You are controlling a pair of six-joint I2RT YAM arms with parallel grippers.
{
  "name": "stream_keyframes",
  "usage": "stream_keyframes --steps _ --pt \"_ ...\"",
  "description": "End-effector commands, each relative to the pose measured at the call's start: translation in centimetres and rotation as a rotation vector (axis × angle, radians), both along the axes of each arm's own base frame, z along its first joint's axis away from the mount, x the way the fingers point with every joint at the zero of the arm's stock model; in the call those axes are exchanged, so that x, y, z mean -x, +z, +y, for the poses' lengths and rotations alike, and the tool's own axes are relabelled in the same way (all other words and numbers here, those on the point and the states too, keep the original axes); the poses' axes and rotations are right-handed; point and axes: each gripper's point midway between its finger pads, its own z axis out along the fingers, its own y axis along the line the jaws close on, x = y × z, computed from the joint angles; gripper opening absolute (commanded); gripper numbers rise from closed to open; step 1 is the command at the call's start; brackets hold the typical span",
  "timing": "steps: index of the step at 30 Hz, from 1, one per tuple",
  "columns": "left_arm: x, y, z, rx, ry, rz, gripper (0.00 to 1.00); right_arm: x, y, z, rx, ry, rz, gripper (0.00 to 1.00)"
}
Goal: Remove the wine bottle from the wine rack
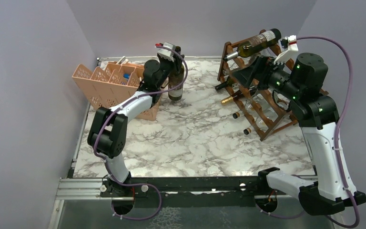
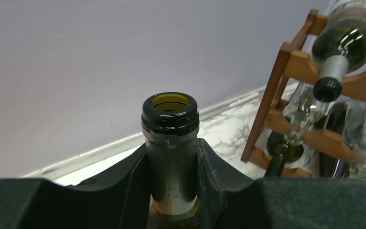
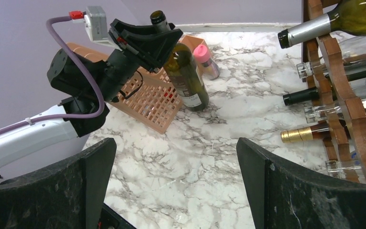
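Top view: left gripper [image 1: 172, 53] is clamped on the neck of the wine bottle [image 1: 176, 81], upper centre of frame; the bottle stands about upright w/ its base at the tabletop [image 1: 190, 138], just right of the peach organiser [image 1: 100, 83] and well apart from the wine rack [image 1: 262, 107] at upper right. It's off the rack, so the job looks nearly done. A neck grip suits an upright set-down. Right gripper [image 1: 240, 76] hangs in front of the rack, touching nothing I can make out; other bottles [image 1: 257, 42] lie on the tiers.

Left wrist view: both pads press the neck below the open mouth, mid-frame; gripper pinched tight on glass, no gap seen; rack at right edge.

Right wrist view: right gripper [image 3: 176, 181] spread wide at the bottom of frame, nothing between the fingers, prob. parked clear. Bottle leans slightly at upper centre, base on marble; can't tell whether its weight is fully down. A pink-capped container [image 3: 205, 57] sits just beside it.
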Motion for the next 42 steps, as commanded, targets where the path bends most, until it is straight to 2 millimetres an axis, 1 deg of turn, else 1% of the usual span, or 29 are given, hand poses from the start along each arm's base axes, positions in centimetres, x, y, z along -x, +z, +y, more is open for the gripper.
stream_keyframes --steps 1,3,5,7,9,10,11,12,14,16,18,20,23,27,31,36,42 --pt "-0.1 2.3 -1.3 0.06 -0.054 -0.147 0.0 -0.3 1.1 -0.7 0.05 -0.02 -0.048 1.0" --pt "0.0 2.1 -1.4 0.031 -0.058 -0.166 0.0 -0.6 1.0 -0.4 0.068 0.003 -0.062 1.0" --pt "0.5 2.1 -1.5 0.005 -0.06 -0.18 0.0 -0.8 0.8 0.1 0.071 0.03 -0.072 1.0" --pt "1.5 2.6 -1.6 -0.018 -0.038 -0.201 0.0 -1.0 0.4 0.5 0.075 0.059 -0.081 1.0" --pt "2.9 3.4 -1.5 -0.052 0.024 -0.229 0.0 -1.3 0.0 0.9 0.082 0.078 -0.078 1.0" --pt "3.3 3.1 -1.5 -0.061 0.056 -0.223 0.0 -1.5 -0.3 1.0 0.088 0.089 -0.077 1.0" --pt "4.2 4.3 -1.3 -0.046 0.082 -0.23 0.0 -1.7 -0.4 1.2 0.095 0.1 -0.081 1.0" --pt "4.7 4.5 -1.2 -0.031 0.103 -0.214 0.0 -2.0 -0.6 1.4 0.103 0.109 -0.082 1.0" --pt "6.0 4.0 -1.6 -0.031 0.101 -0.186 0.0 -2.5 -0.9 1.6 0.111 0.118 -0.076 1.0" --pt "7.1 3.6 -1.5 -0.013 0.104 -0.165 0.0 -2.7 -1.1 2.0 0.105 0.135 -0.066 1.0" --pt "8.1 3.2 -1.1 0.02 0.105 -0.139 0.0 -2.6 -1.4 2.4 0.09 0.16 -0.064 1.0" --pt "8.9 3.0 0.0 0.024 0.132 -0.131 0.0 -2.5 -1.8 2.7 0.08 0.178 -0.06 1.0" --pt "9.3 2.4 2.1 -0.004 0.206 -0.128 0.0 -2.4 -2.3 2.7 0.078 0.179 -0.049 1.0" --pt "10.2 1.8 3.9 0.032 0.221 -0.101 0.0 -2.3 -2.4 2.7 0.074 0.179 -0.052 1.0" --pt "11.4 1.0 4.0 0.042 0.168 -0.138 0.0 -2.5 -2.3 2.8 0.075 0.179 -0.047 1.0" --pt "12.4 0.8 4.8 0.044 0.167 -0.223 0.0 -2.3 -2.1 3.0 0.064 0.192 -0.043 1.0" --pt "12.4 -0.3 6.2 0.066 0.189 -0.238 0.0 -2.3 -2.6 3.1 0.052 0.192 -0.021 1.0"
